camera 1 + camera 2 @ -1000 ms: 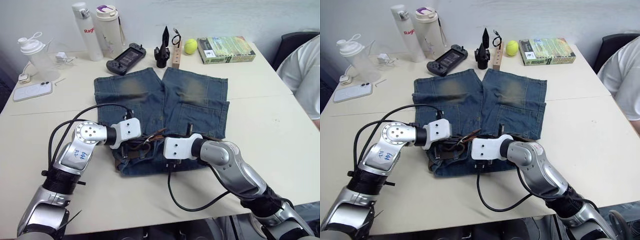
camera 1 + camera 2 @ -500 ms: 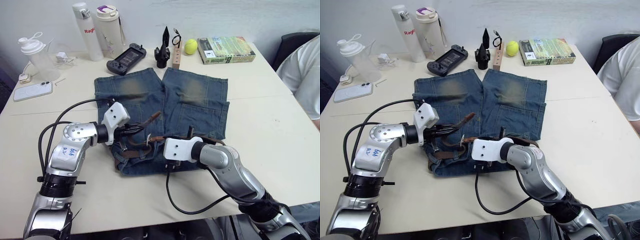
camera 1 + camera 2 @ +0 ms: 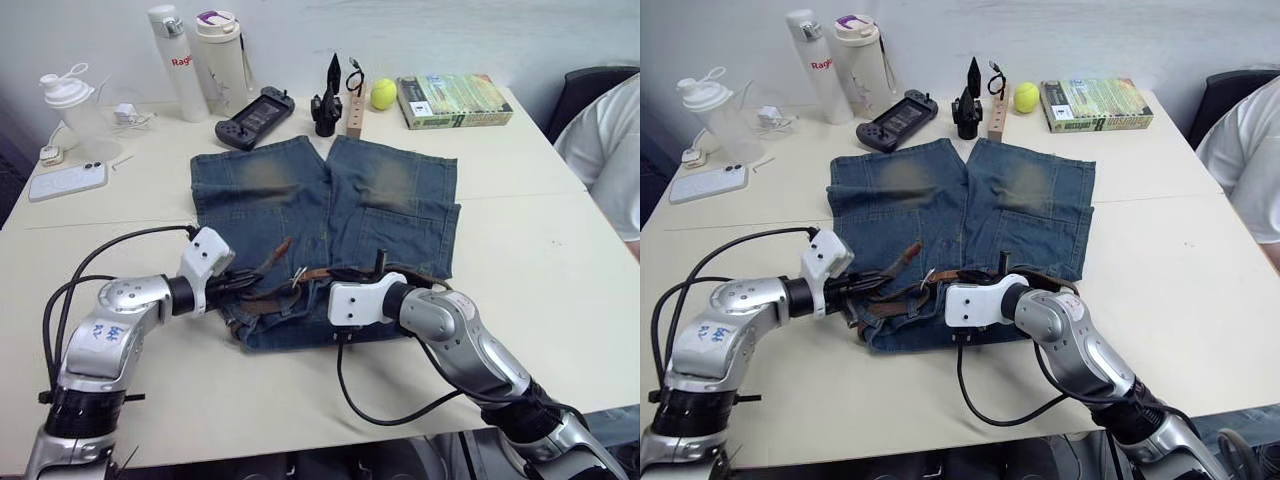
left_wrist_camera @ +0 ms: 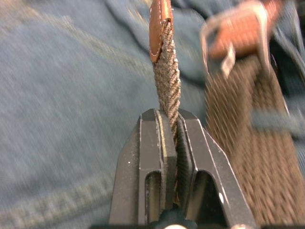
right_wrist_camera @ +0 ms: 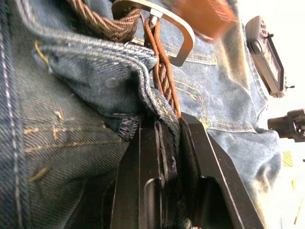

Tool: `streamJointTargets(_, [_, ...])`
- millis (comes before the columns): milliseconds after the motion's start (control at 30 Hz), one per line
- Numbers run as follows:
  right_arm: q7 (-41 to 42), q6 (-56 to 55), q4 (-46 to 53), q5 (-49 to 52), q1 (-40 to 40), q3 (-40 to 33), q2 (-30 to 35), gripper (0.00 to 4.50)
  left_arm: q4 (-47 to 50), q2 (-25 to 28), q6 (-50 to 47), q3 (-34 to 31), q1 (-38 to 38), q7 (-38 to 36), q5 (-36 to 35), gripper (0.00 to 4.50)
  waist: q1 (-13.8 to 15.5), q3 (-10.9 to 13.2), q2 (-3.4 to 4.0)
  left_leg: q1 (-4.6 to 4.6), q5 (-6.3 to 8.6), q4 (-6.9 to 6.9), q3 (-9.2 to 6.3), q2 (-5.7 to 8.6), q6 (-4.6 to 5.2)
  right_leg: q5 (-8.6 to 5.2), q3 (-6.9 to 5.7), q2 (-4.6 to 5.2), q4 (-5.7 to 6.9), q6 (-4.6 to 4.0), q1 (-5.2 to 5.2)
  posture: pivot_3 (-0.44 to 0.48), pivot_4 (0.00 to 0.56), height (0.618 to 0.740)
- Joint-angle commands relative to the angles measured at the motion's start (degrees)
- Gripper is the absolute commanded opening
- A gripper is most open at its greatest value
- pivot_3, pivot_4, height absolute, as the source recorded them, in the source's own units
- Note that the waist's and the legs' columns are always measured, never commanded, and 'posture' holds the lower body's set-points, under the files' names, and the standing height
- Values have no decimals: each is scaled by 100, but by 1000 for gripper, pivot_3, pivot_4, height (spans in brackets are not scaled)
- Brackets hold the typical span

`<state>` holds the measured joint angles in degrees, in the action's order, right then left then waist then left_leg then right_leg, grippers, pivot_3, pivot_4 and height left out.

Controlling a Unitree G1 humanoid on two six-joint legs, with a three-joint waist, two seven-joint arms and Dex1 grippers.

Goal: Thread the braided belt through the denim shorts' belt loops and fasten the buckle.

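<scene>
The denim shorts (image 3: 390, 200) lie flat on the table, waistband toward me. The braided belt (image 3: 262, 291) runs along that waistband, and its silver buckle (image 5: 178, 36) sits near the middle. My left gripper (image 4: 170, 125) is shut on the belt's tail, just behind its tan leather tip (image 4: 159, 24), at the waistband's left end (image 3: 243, 281). My right gripper (image 5: 169, 126) is shut on the belt together with a fold of waistband, right below the buckle (image 3: 316, 283). I cannot make out single belt loops.
Along the far edge stand two bottles (image 3: 222, 50), a shaker cup (image 3: 68, 105), a game controller (image 3: 250, 115), a black tool stand (image 3: 327, 95), a tennis ball (image 3: 381, 92) and a book (image 3: 452, 98). A phone (image 3: 66, 181) lies far left. A person's sleeve (image 3: 610, 160) is at the right edge.
My left gripper has drawn back to the left, taking the belt's tail with it. The right gripper has stayed at the waistband.
</scene>
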<state>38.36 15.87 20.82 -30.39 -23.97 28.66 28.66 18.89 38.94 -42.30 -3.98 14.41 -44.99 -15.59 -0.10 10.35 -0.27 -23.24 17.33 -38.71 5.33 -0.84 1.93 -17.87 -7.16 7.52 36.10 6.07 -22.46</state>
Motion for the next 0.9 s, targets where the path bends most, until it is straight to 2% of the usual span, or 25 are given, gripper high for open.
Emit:
streamJointTargets(33, [-117,-70,-56,-144,-95,-188,-11,66,463,210,56,-14,-192,-143,-137,0,5,-1,-1,0,0,-1,0,0,0,0,0,0,0,0,0,0,150,720])
streamJointTargets(100, [-117,-87,-83,-127,-95,-205,-29,66,478,256,141,16,-212,-129,-105,0,2,-1,-2,0,1,0,0,0,-1,0,2,0,-1,0,1,0,150,720])
streamJointTargets(200, [-57,107,-46,51,20,-282,-147,66,214,-73,70,-252,148,203,-292,0,11,-2,-2,1,1,1,0,0,-2,-1,2,0,-2,-1,1,0,150,720])
streamJointTargets(333, [766,703,617,514,739,-217,65,66,-69,-513,339,-431,605,701,-284,0,61,-8,-13,-1,1,-3,-4,3,-1,-1,-1,1,0,-1,5,0,150,720])
streamJointTargets(533, [937,985,1067,559,1217,-399,358,66,268,-755,311,-179,513,633,-519,0,61,-20,-26,6,7,-10,0,0,4,-1,0,0,0,-1,11,0,150,720])
streamJointTargets(667, [1052,918,1225,555,1234,-359,510,1495,366,-742,447,-9,374,527,-548,0,66,-20,-27,6,9,-10,-4,-2,2,-1,-2,-2,0,-2,11,0,150,720])
streamJointTargets(800, [1358,1242,1639,1047,1298,-648,534,3363,415,-610,625,106,260,375,-498,0,99,-20,-28,6,9,-15,-2,-1,2,-1,-2,0,-4,-1,14,0,150,720])
streamJointTargets(900, [1752,1632,1998,1728,1282,-1178,628,3363,484,-490,714,93,159,295,-500,0,130,-20,-28,4,10,-15,-3,-2,3,-1,-2,-1,-5,-1,12,0,150,720])
